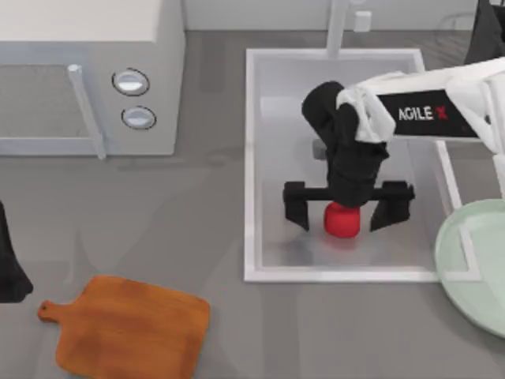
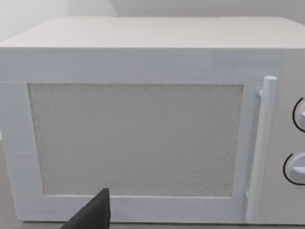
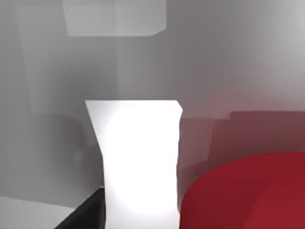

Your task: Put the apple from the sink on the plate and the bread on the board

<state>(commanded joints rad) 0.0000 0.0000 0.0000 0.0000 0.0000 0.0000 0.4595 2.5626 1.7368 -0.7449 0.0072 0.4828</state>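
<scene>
The red apple (image 1: 342,222) lies on the floor of the white sink (image 1: 251,158), near its front wall. My right gripper (image 1: 345,212) hangs over it, open wide, one black finger on each side of the apple and apart from it. In the right wrist view the apple (image 3: 248,193) looms close. The mint-green plate (image 1: 473,264) sits at the table's right edge, just beside the sink. At the front left lies the wooden board (image 1: 134,328). The bread is out of view. My left gripper (image 1: 11,272) is parked at the far left edge.
A white microwave (image 1: 87,79) stands at the back left, and the left wrist view faces its door (image 2: 136,138). The faucet (image 1: 338,28) rises behind the sink. Bare grey tabletop runs between the board and the sink.
</scene>
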